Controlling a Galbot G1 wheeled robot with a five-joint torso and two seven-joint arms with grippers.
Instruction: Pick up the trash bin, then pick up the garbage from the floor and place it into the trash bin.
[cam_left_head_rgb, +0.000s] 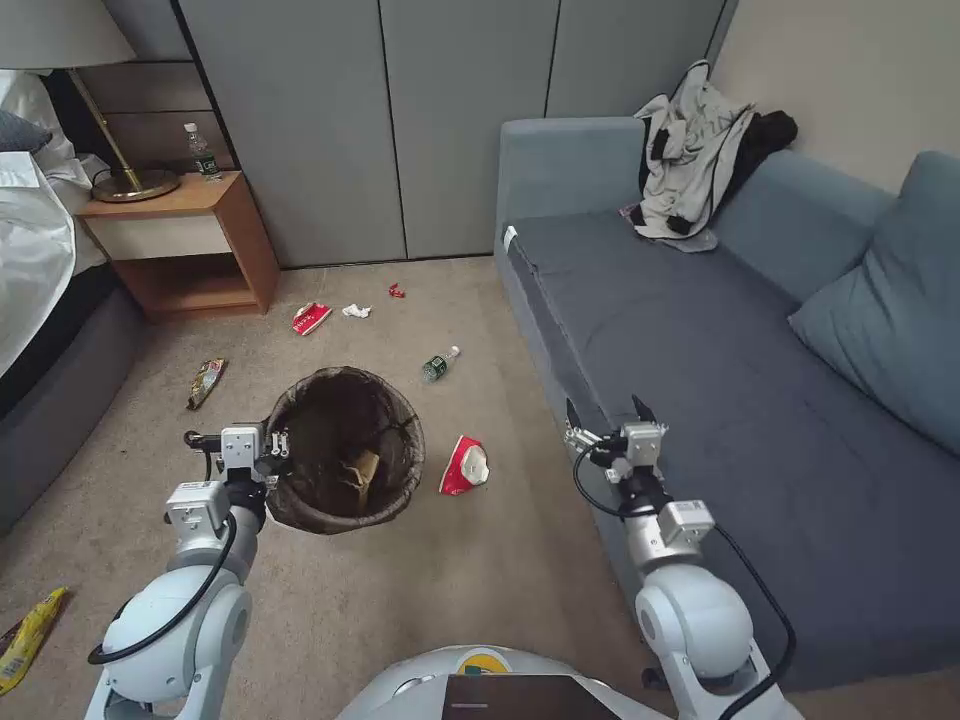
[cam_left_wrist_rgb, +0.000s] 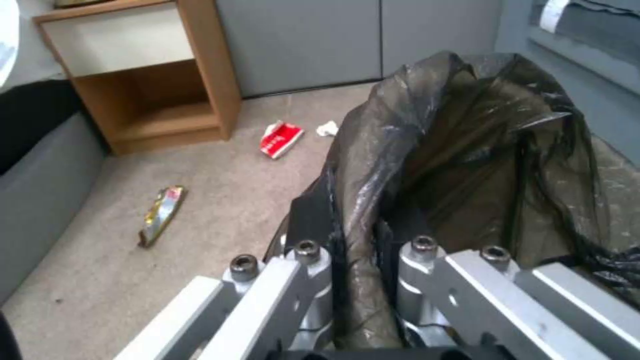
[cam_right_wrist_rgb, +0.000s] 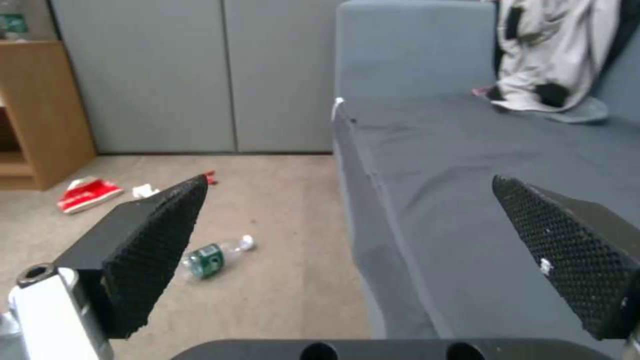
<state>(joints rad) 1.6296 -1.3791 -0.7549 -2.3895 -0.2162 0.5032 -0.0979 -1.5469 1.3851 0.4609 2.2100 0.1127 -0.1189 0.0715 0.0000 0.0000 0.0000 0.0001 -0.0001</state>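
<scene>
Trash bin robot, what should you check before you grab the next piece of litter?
1. Left pincer clamped on the trash bin rim: ok.
2. Bin mouth facing up: ok.
3. Right pincer open, holding nothing: ok.
4. Litter nearby: red-and-white packet on the carpet beside the bin: ok.
5. Right pincer over litter: not ok, it hovers over the sofa edge.
6. Grip firm enough: cannot tell.

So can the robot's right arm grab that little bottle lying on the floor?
Probably yes. The right gripper is open and empty, above the sofa's edge, and the green-labelled bottle lies on bare carpet with nothing over it. The arm would need to swing across and reach down.
</scene>
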